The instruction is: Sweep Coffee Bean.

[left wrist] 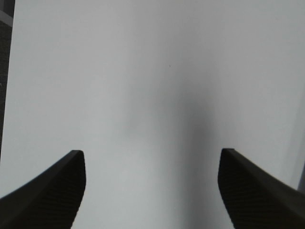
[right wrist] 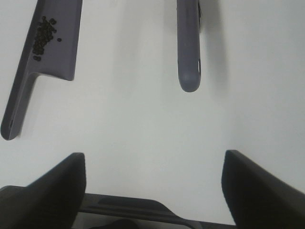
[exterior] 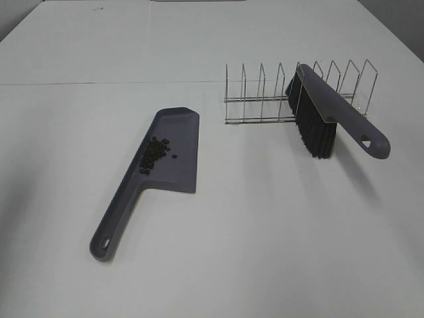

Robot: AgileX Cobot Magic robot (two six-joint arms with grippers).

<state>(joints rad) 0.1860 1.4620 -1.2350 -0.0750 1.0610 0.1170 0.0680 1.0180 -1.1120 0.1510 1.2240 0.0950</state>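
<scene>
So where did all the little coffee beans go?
In the high view, the coffee beans lie inside the grey dustpan, left of the brush on the wire rack.

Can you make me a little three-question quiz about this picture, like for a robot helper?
1. True or false: the small dark coffee beans lie inside the grey plastic dustpan.
2. What does the black-bristled grey brush lean on: A) the silver wire rack, B) the dustpan, C) a cup?
3. Fill in: both robot grippers' fingers are ____, holding nothing.

Key: 1 true; 2 A; 3 open.
</scene>
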